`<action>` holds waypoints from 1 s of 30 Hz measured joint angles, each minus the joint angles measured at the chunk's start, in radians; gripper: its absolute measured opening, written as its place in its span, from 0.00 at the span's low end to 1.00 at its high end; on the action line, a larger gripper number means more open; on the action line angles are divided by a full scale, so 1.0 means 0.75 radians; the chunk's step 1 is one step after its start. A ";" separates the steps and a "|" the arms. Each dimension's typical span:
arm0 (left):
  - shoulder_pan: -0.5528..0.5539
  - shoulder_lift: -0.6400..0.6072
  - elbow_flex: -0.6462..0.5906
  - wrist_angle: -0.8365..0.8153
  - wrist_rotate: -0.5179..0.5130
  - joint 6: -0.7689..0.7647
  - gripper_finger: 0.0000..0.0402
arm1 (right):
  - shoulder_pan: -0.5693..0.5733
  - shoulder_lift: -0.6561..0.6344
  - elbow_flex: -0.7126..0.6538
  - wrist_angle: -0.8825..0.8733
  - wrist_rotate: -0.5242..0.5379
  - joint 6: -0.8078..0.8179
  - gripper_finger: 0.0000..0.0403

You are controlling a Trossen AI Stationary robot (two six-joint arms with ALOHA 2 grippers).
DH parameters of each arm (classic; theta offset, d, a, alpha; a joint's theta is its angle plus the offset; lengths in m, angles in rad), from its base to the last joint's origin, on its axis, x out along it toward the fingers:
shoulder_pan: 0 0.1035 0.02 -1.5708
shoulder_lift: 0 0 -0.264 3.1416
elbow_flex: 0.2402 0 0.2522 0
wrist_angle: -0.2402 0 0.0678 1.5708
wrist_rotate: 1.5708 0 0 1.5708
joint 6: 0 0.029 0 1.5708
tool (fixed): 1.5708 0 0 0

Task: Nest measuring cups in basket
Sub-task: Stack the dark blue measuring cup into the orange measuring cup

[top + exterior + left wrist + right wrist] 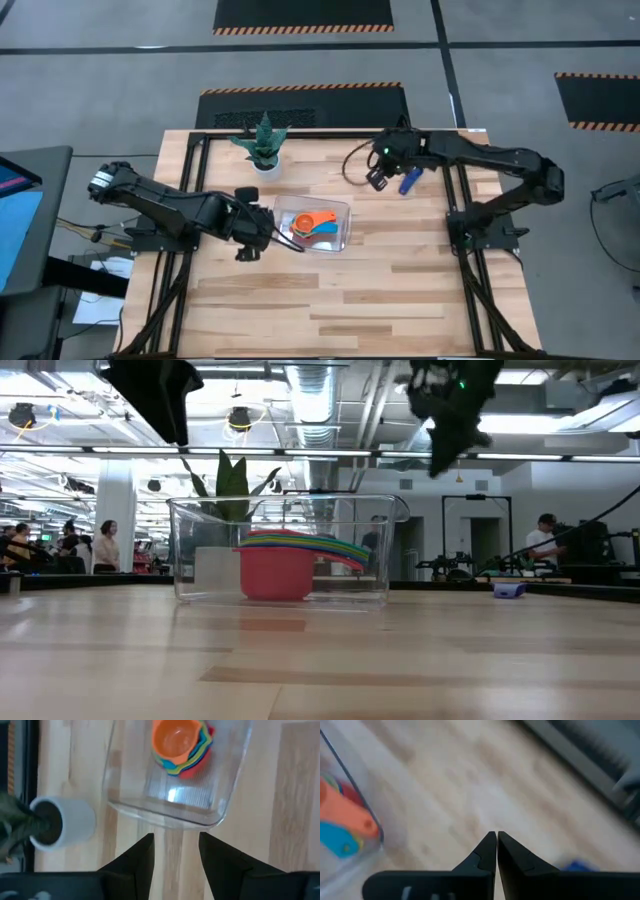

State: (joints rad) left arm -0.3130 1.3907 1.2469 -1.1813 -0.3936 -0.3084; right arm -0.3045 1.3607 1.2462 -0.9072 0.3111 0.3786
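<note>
Inside basket [340, 238], nested cups [318, 226]; left end effector [176, 851] near basket edge.

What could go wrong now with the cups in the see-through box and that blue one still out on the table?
1. The dark blue cup lies outside the basket, near the table's far edge by the shut right gripper. A clumsy grab might push it off.
2. The stacked cups look a bit fanned out, so one more cup may sit crooked.
3. The open left gripper hangs close to the basket's wall and could nudge it toward the plant pot.
</note>
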 joint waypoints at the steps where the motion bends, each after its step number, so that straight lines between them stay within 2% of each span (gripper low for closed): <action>1: 0.005 0.000 0.000 0.011 0.007 0.039 0.36 | -0.045 0.001 -0.012 -0.040 -0.088 0.013 0.09; 4: 0.024 0.000 0.000 0.057 0.013 0.134 0.36 | -0.165 0.038 -0.060 -0.120 -0.233 0.017 0.09; 9: 0.056 0.000 0.000 0.138 0.010 0.101 0.36 | -0.358 0.135 -0.073 -0.108 -0.242 -0.106 0.09; 14: 0.060 0.000 0.000 0.220 0.006 0.018 0.36 | -0.472 0.264 -0.074 -0.041 -0.273 -0.189 0.12; 22: 0.060 0.001 0.000 0.263 0.021 -0.088 0.36 | -0.594 0.423 -0.074 -0.176 -0.268 -0.363 0.32; 30: 0.060 0.001 0.000 0.274 0.015 -0.096 0.36 | -0.691 0.525 -0.075 -0.212 -0.269 -0.376 0.54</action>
State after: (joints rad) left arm -0.2680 1.3911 1.2469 -0.9760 -0.3820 -0.3801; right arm -0.8226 1.7541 1.1900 -1.0659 0.1092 0.0968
